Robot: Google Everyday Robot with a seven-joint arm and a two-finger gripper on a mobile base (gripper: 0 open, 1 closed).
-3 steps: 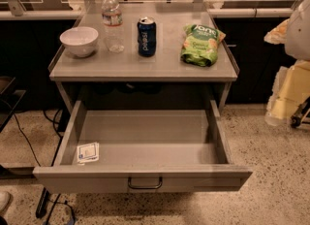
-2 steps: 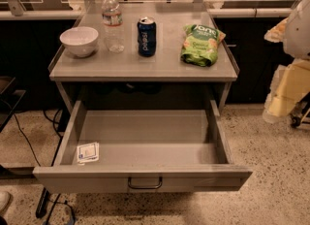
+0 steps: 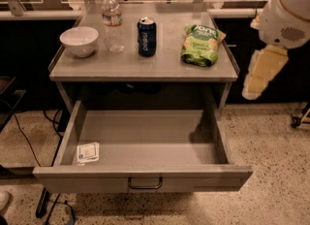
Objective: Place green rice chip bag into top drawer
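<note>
The green rice chip bag (image 3: 201, 44) lies flat on the right part of the grey table top (image 3: 145, 64), with its orange-yellow edge at the far end. The top drawer (image 3: 145, 141) is pulled wide open below the table top, its dark bar handle (image 3: 145, 184) facing the camera. My gripper (image 3: 264, 71) is the cream-coloured part hanging under the white arm (image 3: 288, 10) at the right. It is off the table's right edge, to the right of the bag and apart from it, holding nothing.
A blue Pepsi can (image 3: 147, 36), a clear water bottle (image 3: 112, 20) and a white bowl (image 3: 79, 40) stand on the table left of the bag. A small white card (image 3: 88, 152) lies in the drawer's front left corner. Cables (image 3: 29, 141) run over the speckled floor at left.
The arm and gripper have moved left and a little up, closer to the table's right edge. The bag, can, bottle, bowl and drawer have not moved.
</note>
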